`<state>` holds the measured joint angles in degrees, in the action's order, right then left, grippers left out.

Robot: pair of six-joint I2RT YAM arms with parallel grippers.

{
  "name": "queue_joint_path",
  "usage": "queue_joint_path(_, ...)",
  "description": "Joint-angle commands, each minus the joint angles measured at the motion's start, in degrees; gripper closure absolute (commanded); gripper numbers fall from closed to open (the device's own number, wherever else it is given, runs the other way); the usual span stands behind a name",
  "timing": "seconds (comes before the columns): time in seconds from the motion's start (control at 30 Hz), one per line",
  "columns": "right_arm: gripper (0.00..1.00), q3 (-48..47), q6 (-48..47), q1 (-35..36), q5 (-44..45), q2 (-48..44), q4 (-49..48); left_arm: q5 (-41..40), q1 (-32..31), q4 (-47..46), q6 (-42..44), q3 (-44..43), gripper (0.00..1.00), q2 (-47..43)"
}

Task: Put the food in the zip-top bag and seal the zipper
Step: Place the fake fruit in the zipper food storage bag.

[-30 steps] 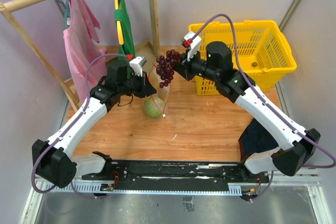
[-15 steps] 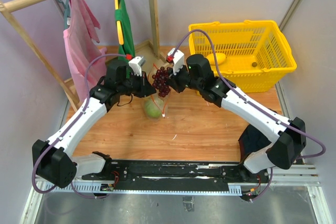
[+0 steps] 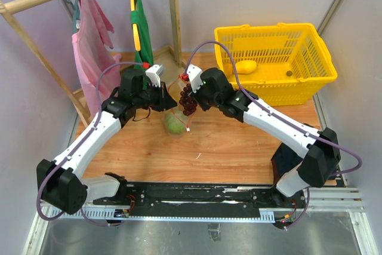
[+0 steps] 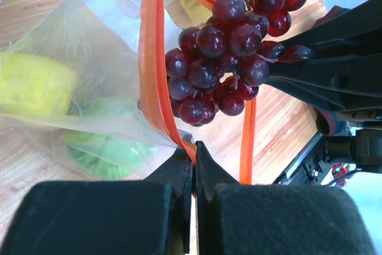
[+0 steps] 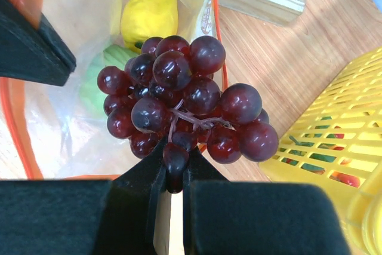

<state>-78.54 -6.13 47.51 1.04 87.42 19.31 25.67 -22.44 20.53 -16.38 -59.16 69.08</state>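
Note:
My left gripper (image 3: 169, 101) is shut on the red-orange zipper strip (image 4: 154, 70) of the clear zip-top bag (image 4: 89, 58) and holds its mouth up and open; its jaws (image 4: 194, 153) pinch the strip. My right gripper (image 3: 192, 95) is shut on a dark red grape bunch (image 5: 179, 103), gripping one berry at its jaws (image 5: 174, 162). The bunch (image 3: 188, 101) hangs right over the open bag mouth and also shows in the left wrist view (image 4: 230, 46). Inside the bag lie a yellow piece (image 5: 149, 13) and a pale-green round one (image 3: 173, 125).
A yellow plastic basket (image 3: 310, 73) stands at the back right with a yellow piece (image 3: 246, 67) inside. A wooden rack (image 3: 173, 10) with a pink cloth (image 3: 89, 46) and a green cloth stands at the back left. A dark cloth (image 3: 292, 153) lies near the right arm's base.
My right gripper has carried the grape bunch down to the bag's mouth. The left gripper has held the bag's strip still.

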Motion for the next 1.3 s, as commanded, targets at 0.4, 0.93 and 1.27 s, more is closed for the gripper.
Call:
queue_joint_path(0.4,0.99,-8.5,-4.9,2.4,-9.3,5.7,1.8,4.1,0.4,-2.5,0.1,0.5,1.0,-1.1)
queue_joint_path(0.93,0.79,-10.4,-5.6,2.4,-7.5,11.9,-4.9,5.5,0.4,-2.5,0.0,0.6,1.0,-0.6)
queue_joint_path(1.27,0.46,-9.8,-8.4,2.2,-7.9,10.3,-5.8,4.9,0.4,-2.4,-0.1,0.7,1.0,-0.4)
